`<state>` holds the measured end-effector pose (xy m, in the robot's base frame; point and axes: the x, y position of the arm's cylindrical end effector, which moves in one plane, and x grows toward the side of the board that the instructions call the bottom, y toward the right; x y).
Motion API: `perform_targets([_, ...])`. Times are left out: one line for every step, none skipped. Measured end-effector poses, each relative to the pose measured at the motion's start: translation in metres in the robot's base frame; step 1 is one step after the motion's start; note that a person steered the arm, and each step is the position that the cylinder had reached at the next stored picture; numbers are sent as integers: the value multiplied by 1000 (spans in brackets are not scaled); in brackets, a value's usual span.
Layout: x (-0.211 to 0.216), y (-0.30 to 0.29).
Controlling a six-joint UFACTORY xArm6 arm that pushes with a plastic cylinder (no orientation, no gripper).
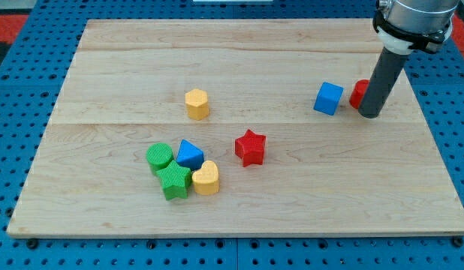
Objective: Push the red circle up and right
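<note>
The red circle (358,94) sits near the board's right side, partly hidden behind my dark rod. My tip (370,115) rests on the board touching the red circle's lower right. A blue cube (328,98) stands just to the left of the red circle, a small gap between them.
A yellow hexagon (197,103) is left of centre. A red star (251,147) is near the middle. A cluster at lower left holds a green circle (160,157), a blue triangle (190,154), a green star (174,181) and a yellow heart (206,178). The board's right edge (435,135) is close.
</note>
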<state>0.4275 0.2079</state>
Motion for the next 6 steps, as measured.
perform_targets([27, -12])
perform_targets([24, 45])
perform_targets([0, 100])
perform_targets([-25, 65])
perform_targets([-22, 23])
perform_targets([-12, -26])
